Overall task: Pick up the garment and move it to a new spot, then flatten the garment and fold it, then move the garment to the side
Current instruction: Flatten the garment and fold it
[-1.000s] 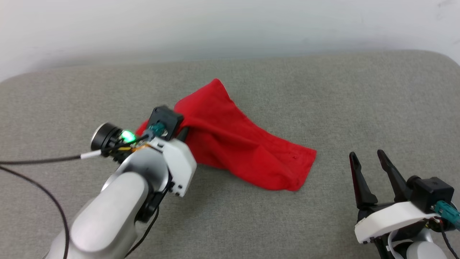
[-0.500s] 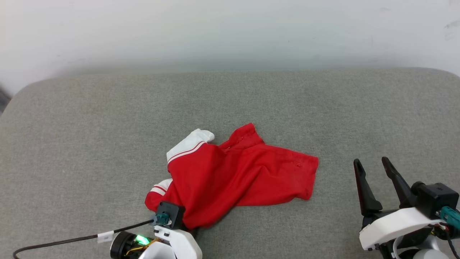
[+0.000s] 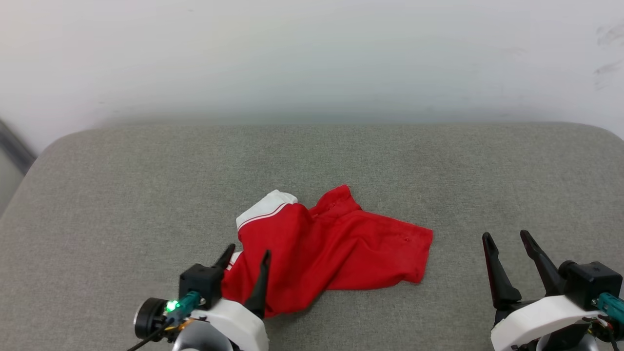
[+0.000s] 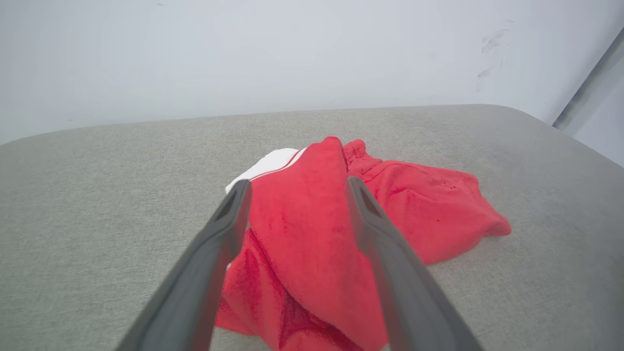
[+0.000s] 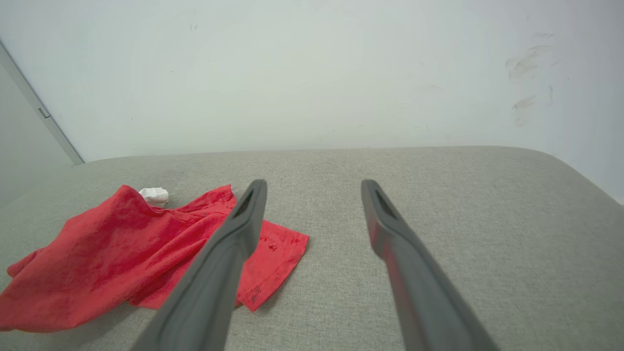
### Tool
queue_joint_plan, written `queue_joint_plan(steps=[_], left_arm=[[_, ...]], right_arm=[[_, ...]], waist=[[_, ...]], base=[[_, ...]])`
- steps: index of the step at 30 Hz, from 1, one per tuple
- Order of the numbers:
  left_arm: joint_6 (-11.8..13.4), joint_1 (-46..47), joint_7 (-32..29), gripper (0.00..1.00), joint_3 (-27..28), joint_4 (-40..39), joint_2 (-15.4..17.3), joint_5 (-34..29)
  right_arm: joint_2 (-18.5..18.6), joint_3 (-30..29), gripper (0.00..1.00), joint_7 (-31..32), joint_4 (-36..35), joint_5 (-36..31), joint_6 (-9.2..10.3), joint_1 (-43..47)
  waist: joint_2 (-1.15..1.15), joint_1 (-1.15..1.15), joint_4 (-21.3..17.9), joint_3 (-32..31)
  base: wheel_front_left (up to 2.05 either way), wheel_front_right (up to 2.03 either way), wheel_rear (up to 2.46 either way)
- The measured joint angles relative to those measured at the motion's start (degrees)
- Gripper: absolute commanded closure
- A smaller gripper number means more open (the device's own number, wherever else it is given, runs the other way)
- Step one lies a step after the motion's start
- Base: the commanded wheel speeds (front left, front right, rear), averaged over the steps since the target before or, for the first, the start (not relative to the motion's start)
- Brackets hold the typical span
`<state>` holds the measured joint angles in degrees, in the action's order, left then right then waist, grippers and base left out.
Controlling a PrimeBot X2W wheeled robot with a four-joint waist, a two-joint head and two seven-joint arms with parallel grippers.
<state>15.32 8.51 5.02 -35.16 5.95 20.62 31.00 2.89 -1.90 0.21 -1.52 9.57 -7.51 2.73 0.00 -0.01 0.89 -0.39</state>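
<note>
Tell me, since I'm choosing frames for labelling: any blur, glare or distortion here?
Head view: soft, even light, no glare, the garment sharp. Left wrist view: the left gripper looms close and soft-edged. Right wrist view: the right gripper likewise soft-edged; wide lens bows the far edge of the grey surface.

Bright, even light; soft faint shadows
</note>
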Motion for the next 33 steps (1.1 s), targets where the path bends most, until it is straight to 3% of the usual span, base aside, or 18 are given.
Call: queue_joint_plan(steps=[3, 7, 12, 19, 28, 29, 30, 33], left_arm=[[0.9, 0.0, 1.2, 0.00, 1.8, -1.3, 0.6, 0.2], [0.2, 1.5, 1.4, 0.00, 3.8, -1.9, 1.6, 1.7], [-4.9, 6.8, -2.9, 0.00, 4.8, 0.0, 2.7, 6.0], [-11.8, 14.2, -14.6, 0.00, 3.1, 6.6, 5.1, 10.3], [-17.2, 18.2, -26.1, 0.00, -0.2, 15.0, 5.8, 14.2], [-17.4, 18.4, -26.2, 0.56, -0.4, 15.3, 5.8, 14.2], [-17.4, 18.6, -26.0, 1.00, -0.4, 15.5, 5.7, 14.1], [-17.2, 19.3, -24.1, 1.00, -0.5, 15.6, 5.6, 12.9]], right_arm=[[0.0, 0.0, 0.00, 0.2, -0.4, 0.0, 0.00, 0.0], [0.0, -0.1, 0.00, 0.3, -0.9, 0.0, 0.00, 0.0], [0.0, -0.2, 0.00, 0.3, -1.4, -0.2, 0.00, -0.2], [0.0, 0.3, 0.00, -0.3, -1.3, -0.5, 0.00, -2.0], [0.0, 0.5, 0.00, -1.5, 0.5, 0.1, 0.01, -4.0], [0.0, 0.5, 0.00, -1.7, 0.7, 0.1, 0.00, -4.1], [0.0, 0.5, 0.00, -1.7, 1.0, 0.3, 0.01, -4.1], [0.0, 0.4, 0.00, -2.0, 1.7, 0.5, 0.00, -4.1]], waist=[[0.00, 0.00, 0.1, 0.0], [0.00, 0.00, 0.0, 0.6], [0.00, 0.00, 0.0, 2.8], [0.00, 0.01, -0.6, 6.5], [0.00, 0.01, -2.5, 9.6], [0.00, 0.01, -2.7, 9.7], [0.00, 0.01, -2.8, 9.8], [0.00, 0.01, -3.1, 9.6]], base=[[0.00, 0.00, 0.00], [0.00, 0.00, 0.00], [0.00, 0.00, 0.00], [0.00, 0.00, 0.00], [0.00, 0.00, 0.00], [0.00, 0.00, 0.00], [0.00, 0.00, 0.00], [0.00, 0.00, 0.00]])
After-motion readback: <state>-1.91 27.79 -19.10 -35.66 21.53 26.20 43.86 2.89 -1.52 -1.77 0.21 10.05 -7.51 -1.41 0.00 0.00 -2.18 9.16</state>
